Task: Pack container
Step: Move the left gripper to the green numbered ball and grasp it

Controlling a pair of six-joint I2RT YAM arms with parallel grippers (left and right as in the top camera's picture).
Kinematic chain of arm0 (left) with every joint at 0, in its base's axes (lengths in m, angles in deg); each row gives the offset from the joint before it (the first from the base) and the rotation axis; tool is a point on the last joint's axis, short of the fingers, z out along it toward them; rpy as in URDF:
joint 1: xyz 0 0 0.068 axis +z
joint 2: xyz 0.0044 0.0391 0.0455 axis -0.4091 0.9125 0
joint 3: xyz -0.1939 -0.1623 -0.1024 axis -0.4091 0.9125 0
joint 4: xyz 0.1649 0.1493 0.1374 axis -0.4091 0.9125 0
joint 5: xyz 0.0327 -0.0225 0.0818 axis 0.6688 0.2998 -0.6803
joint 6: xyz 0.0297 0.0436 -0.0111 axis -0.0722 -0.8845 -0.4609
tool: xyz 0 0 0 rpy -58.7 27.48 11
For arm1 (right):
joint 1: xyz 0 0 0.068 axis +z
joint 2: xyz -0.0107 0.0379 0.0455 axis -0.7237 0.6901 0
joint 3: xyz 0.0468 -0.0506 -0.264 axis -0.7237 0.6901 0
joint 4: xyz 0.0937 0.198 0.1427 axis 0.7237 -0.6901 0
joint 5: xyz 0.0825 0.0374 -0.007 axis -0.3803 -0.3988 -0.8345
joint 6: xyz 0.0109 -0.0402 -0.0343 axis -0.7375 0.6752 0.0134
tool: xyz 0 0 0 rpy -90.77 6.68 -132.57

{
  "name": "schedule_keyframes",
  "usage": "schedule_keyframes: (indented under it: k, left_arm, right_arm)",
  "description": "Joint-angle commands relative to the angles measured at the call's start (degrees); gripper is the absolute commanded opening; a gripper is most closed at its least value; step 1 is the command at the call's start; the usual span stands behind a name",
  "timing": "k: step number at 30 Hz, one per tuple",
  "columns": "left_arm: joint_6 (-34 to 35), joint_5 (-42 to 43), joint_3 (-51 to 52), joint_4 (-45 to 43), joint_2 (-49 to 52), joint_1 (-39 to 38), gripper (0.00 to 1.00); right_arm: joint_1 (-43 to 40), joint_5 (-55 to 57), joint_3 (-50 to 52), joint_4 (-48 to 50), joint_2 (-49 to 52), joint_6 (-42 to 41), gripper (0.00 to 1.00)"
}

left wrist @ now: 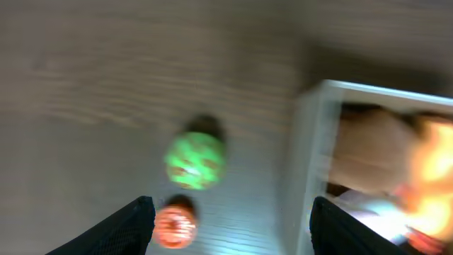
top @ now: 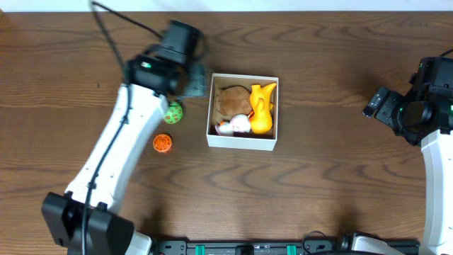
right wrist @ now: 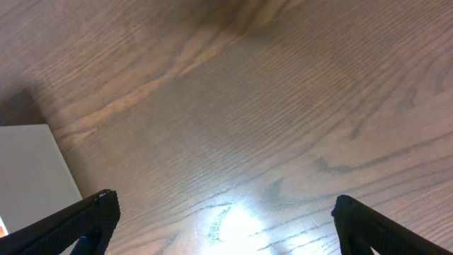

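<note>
The container [top: 241,141] is a small white-walled cardboard box at the table's middle. It holds a brown plush toy [top: 230,100], a yellow-orange toy [top: 262,106] and a small white toy [top: 237,126]. A green ball [top: 173,112] and an orange ball [top: 163,143] lie on the table left of the box. My left gripper [top: 192,81] is open and empty above the table just left of the box. In the blurred left wrist view the green ball [left wrist: 195,161], the orange ball [left wrist: 175,225] and the box wall [left wrist: 306,163] show between its fingers [left wrist: 233,227]. My right gripper [right wrist: 223,219] is open and empty over bare table at the far right.
The right arm [top: 417,113] stands at the right edge, well away from the box. A corner of the white box [right wrist: 32,170] shows at the left of the right wrist view. The table is dark brown wood [top: 325,184].
</note>
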Motion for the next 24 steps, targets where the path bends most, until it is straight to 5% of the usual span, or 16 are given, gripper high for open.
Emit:
schedule_keyframes:
  k: [1,5,24]
  left_arm:
    - [-4.68,1.38,2.03,0.57,5.18,4.83,0.71]
    - [-7.19,6.93,2.03,-0.13,10.08,7.54,0.71]
    - [-7.96,6.95,2.08,1.79,24.63,7.93,0.73]
  right_arm:
    - [-0.57,0.2,-0.26,-0.02,0.37,0.7,0.99]
    - [-0.57,0.22,-0.26,-0.02,0.37,0.7,0.99]
    - [-0.57,0.26,-0.26,-0.04,0.37,0.72,0.99]
